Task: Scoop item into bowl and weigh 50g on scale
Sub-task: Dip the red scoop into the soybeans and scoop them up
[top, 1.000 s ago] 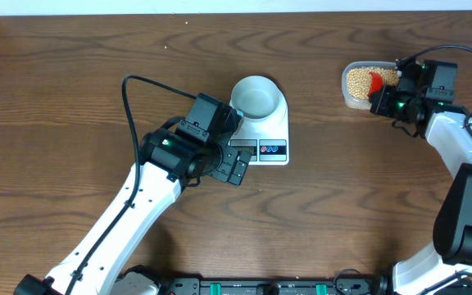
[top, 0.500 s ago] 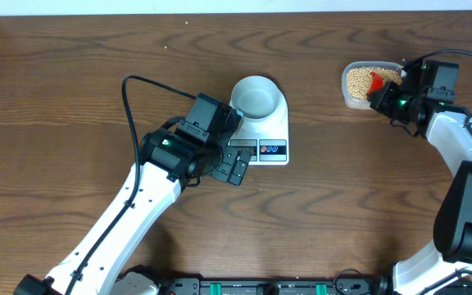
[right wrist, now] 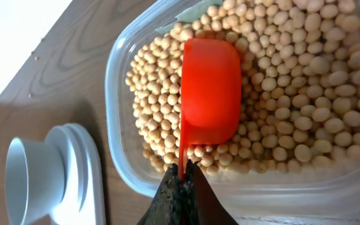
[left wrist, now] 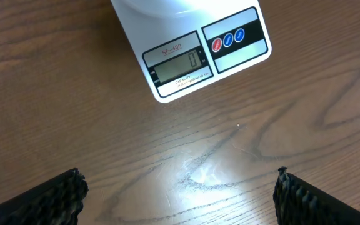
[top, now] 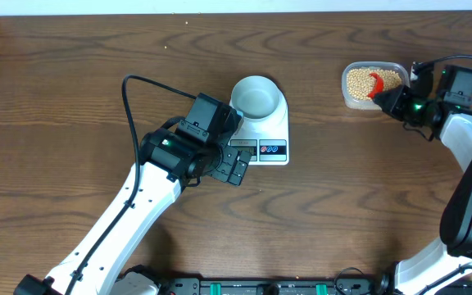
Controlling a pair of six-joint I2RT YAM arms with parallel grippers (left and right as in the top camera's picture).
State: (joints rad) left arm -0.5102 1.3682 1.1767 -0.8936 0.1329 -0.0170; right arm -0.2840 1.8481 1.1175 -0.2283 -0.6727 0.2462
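Observation:
The pale blue-grey bowl (top: 256,95) stands empty on the white scale (top: 270,131); it also shows in the right wrist view (right wrist: 27,178). The scale's display (left wrist: 177,65) reads 0. Tan-yellow beans (right wrist: 292,94) fill a clear plastic tub (top: 371,83) at the back right. My right gripper (top: 393,100) is shut on the handle of a red scoop (right wrist: 210,90), whose cup stands on its side in the beans. My left gripper (left wrist: 180,197) is open and empty over bare table just in front of the scale.
The clear tub's near wall (right wrist: 130,181) lies between my right gripper and the beans. The table's back edge runs close behind the tub. My left arm (top: 138,205) crosses the table's front left.
My right gripper has turned a little at the tub's edge, with the red scoop still in the beans. The left arm, bowl and scale have not moved.

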